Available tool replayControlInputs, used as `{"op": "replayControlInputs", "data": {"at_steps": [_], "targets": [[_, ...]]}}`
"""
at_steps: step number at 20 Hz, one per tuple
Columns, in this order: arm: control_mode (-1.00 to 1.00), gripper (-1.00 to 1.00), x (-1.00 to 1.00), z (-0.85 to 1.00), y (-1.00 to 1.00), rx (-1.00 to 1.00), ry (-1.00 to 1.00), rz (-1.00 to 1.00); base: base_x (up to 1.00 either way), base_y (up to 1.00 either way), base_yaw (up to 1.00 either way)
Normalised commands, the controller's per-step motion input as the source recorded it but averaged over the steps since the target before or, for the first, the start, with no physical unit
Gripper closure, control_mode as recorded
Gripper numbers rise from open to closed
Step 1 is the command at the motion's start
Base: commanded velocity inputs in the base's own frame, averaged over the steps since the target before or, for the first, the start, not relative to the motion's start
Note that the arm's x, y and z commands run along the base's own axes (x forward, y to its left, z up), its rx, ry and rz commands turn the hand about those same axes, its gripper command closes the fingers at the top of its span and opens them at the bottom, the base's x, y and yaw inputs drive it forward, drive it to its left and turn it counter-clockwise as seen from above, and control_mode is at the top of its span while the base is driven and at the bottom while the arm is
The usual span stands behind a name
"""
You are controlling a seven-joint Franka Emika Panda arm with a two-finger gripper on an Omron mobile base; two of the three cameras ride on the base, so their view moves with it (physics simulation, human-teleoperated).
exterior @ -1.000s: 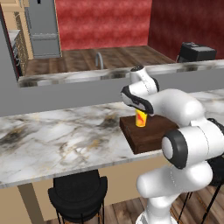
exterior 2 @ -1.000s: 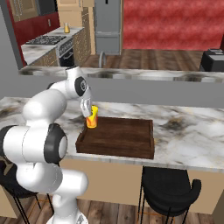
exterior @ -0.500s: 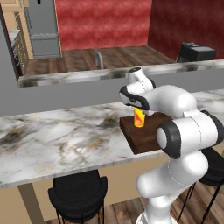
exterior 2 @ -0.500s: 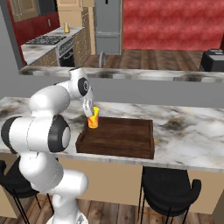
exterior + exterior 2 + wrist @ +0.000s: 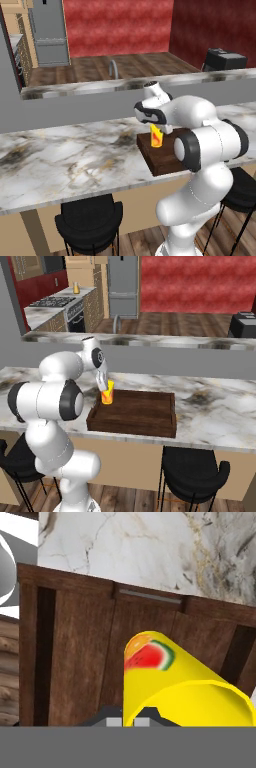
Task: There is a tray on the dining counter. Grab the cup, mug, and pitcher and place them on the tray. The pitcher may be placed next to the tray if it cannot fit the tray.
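While the arm bends forward, its pincer (image 5: 103,384) grips the cup (image 5: 107,393) over the tray (image 5: 145,412).

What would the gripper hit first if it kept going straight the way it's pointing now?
Most likely the tray: the gripper, shut on the yellow cup, points down at its wooden floor. Whether the cup's base already touches is unclear.
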Motion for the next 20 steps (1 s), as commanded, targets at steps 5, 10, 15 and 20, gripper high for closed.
{"op": "replayControlInputs", "data": {"at_steps": [5,10,15,20], "targets": [[-1.00,1.00,0.18,-0.17,0.03,0.00,0.00,0.00,0.00,0.00,0.00],[-1.00,1.00,0.13,-0.13,0.00,0.00,0.00,0.00,0.00,0.00,0.00],[-1.00,1.00,0.20,-0.12,0.00,0.00,0.00,0.00,0.00,0.00,0.00],[-1.00,1.00,0.16,-0.12,0.00,0.00,0.00,0.00,0.00,0.00,0.00]]}}
